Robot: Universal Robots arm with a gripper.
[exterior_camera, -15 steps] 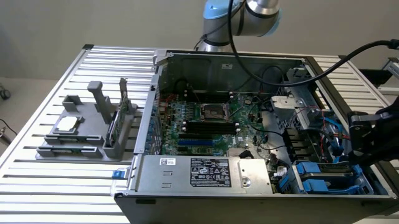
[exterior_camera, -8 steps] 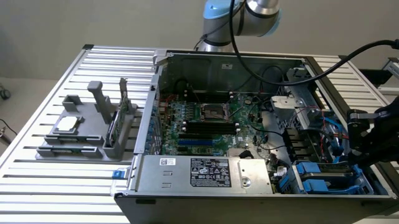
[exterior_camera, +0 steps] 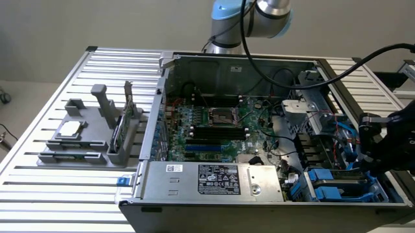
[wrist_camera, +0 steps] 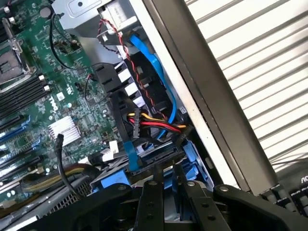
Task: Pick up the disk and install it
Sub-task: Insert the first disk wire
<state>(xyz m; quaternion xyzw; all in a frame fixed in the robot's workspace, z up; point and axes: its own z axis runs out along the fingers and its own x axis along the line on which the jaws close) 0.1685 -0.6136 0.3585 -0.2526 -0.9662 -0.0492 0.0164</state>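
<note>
Hand narrow over disk, low in case's drive bay; grip itself cannot tell. Risk: tilted disk could jam in bay, or snag blue cable and power wires alongside.

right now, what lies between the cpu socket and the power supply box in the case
Black memory slots, then blue card slots, on the green board, seen in the exterior view.

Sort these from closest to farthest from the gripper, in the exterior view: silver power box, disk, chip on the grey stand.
1. disk: beside the gripper, exterior view's right.
2. silver power box: case's near edge, middle.
3. chip: on the grey stand, exterior view's left.
</note>
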